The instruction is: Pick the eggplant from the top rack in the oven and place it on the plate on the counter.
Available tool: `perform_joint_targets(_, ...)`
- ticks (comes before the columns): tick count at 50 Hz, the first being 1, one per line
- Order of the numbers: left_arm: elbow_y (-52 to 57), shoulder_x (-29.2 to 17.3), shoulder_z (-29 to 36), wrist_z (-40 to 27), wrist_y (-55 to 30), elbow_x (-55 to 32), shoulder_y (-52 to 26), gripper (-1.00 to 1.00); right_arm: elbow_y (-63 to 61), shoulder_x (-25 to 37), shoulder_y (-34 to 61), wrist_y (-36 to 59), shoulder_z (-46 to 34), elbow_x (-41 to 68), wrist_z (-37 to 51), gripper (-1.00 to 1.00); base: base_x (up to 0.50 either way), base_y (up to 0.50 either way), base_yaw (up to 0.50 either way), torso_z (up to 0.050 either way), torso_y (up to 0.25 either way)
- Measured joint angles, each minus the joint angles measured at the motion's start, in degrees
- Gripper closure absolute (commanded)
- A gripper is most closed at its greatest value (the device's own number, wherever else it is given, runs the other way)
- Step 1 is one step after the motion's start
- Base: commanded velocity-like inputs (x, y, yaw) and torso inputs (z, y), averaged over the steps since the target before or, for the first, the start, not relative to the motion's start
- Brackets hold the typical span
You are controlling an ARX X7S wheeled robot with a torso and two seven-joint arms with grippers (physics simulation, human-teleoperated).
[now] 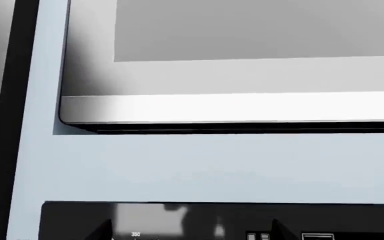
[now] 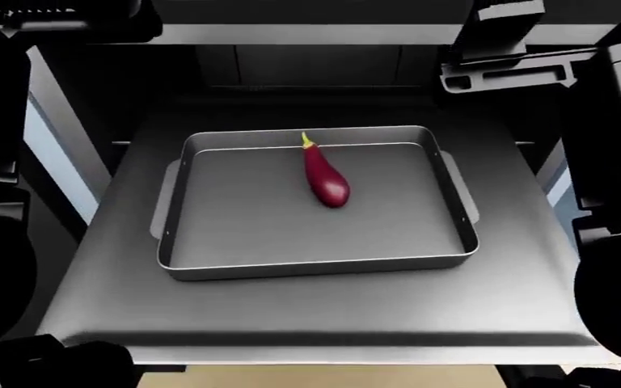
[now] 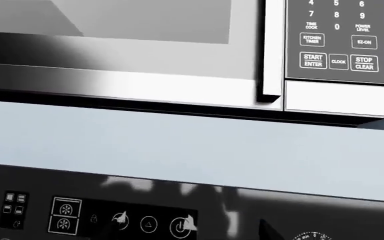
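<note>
Here, each end effector shows its tips set apart at the bottom edge of its wrist view, so I can tell that both the left and the right one are open; the wrist views look only at a microwave (image 3: 178,45) and at the oven's control panel (image 3: 125,215) below it, and both arms appear raised well above the food. In the head view only dark arm parts (image 2: 613,121) stand at the edges. The eggplant (image 2: 325,176) lies inside the baking tray (image 2: 322,263), near the tray's far wall, stem pointing away, and the tray sits on the top rack (image 2: 322,315), which is drawn out toward the robot. The plate and the surface are not visible. I think the main risk is the descent: an arm coming down may strike the tray wall or push the tray. The eggplant is glossy and rounded, so a grip on the thick end could squeeze it out and make it roll.
</note>
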Motion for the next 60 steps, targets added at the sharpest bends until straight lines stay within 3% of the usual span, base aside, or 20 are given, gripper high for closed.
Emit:
perform_joint_targets(19, 0.7, 0.0, -3.3, -4.5, -1.9, -7.3, -0.9, -1.00, 11.8, -1.2, 1.7, 4.4, -4.6, 5.4, -3.3, -1.00, 0.00, 0.00, 0.00, 0.000, 0.000)
perform_joint_targets(39, 0.2, -1.1, -6.4, -12.4, -3.0, -18.7, -2.2, -1.00, 29.4, -3.0, -5.9, -6.1, -12.3, 4.2, -9.2, -1.00, 0.00, 0.00, 0.00, 0.000, 0.000)
perform_joint_targets(60, -1.0, -3.2, -9.1, -21.7, -2.2, -31.4, -2.4, -1.00, 45.3, -4.0, -5.9, -12.8, -17.5, 2.2, -12.8, -1.00, 0.00, 0.00, 0.00, 0.000, 0.000)
